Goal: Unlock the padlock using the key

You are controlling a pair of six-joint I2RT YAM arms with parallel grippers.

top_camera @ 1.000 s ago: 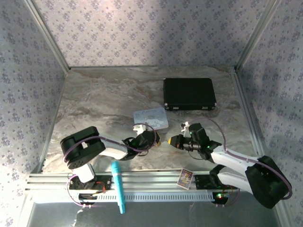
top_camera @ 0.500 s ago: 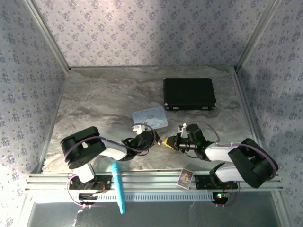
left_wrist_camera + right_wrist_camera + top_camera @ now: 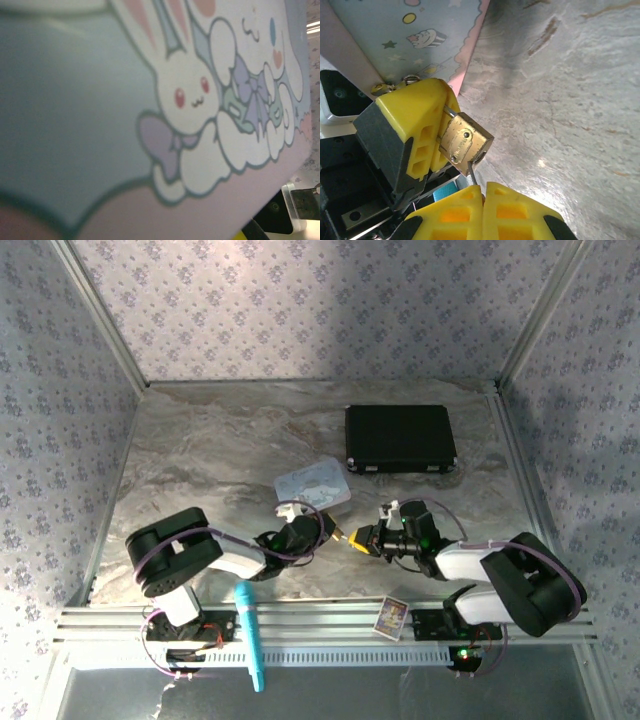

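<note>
My right jaws, pinched on the thin silvery metal key, have closed in, so its tip now meets the small brass-gold padlock my left jaws clamp by its shackle, ready for turning

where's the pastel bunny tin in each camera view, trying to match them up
top external: pastel tin mid-table, near-left of the black case.
left wrist: its bunny lid close up, pink border along the bottom.
right wrist: upper left, behind the padlock.
shared landmark: yellow gripper fingers beside its pink edge.
</note>
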